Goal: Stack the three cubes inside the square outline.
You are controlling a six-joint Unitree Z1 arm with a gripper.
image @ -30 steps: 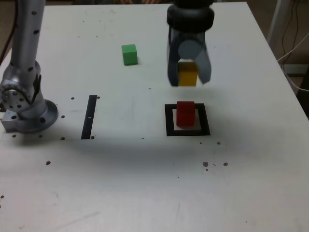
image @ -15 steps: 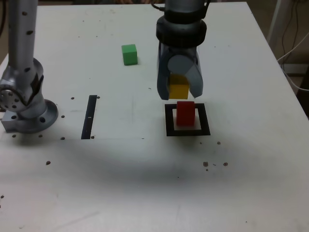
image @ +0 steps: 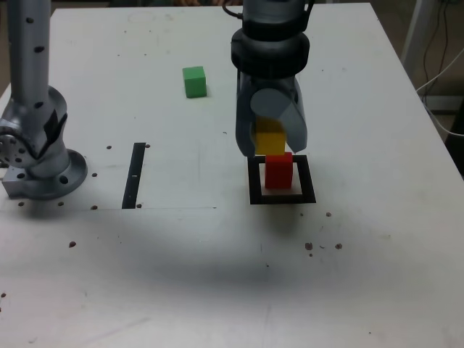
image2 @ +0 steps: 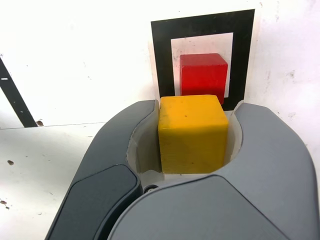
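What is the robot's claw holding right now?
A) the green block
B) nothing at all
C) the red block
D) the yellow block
D: the gripper is shut on the yellow cube, which sits between its jaws, while the red cube stands inside the square outline and the green cube lies apart on the table.

A white table (image: 377,261) fills the exterior view, marked with small dark specks — clustered lower right and along the left side. A thin black tape strip (image: 135,175) is laid upright at left of centre. White cables (image: 442,69) are seen beyond the right edge.
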